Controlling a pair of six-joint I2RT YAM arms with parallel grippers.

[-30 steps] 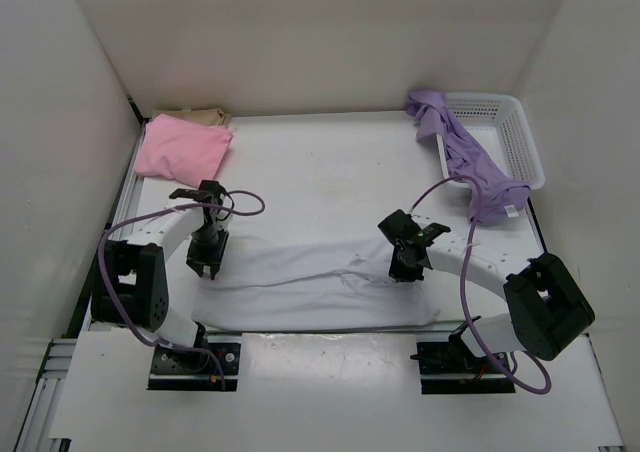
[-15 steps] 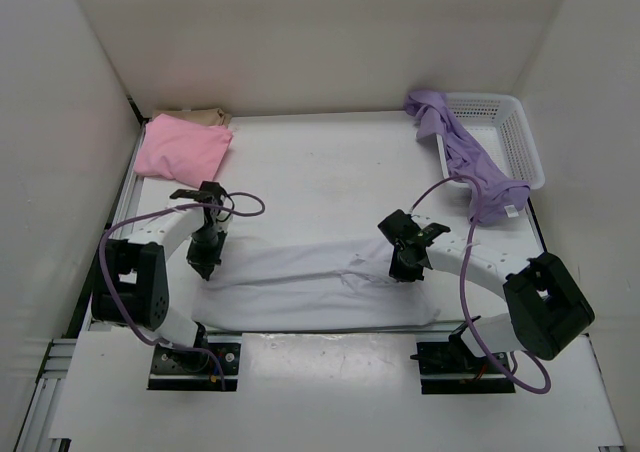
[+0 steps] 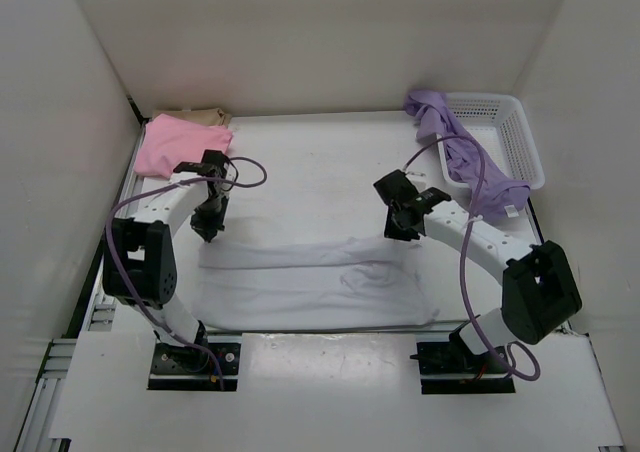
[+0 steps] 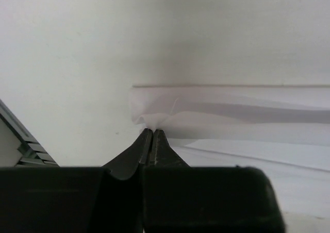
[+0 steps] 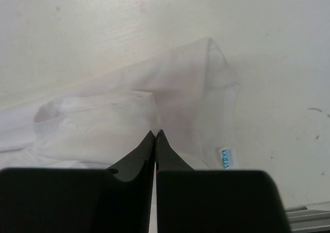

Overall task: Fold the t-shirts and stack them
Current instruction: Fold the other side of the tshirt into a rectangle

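The white t-shirt [image 3: 310, 290] lies spread across the lower middle of the top view. We grasp its upper edge at both ends: the left gripper [image 4: 153, 131] is clamped on a corner, the right gripper [image 5: 155, 133] on a fold. We should move both ends level and together, so the edge does not sag.

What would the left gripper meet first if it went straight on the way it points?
The left gripper is shut on an edge of the white t-shirt, so it meets that cloth first. Just beyond it looks like bare table, though depth is hard to judge.
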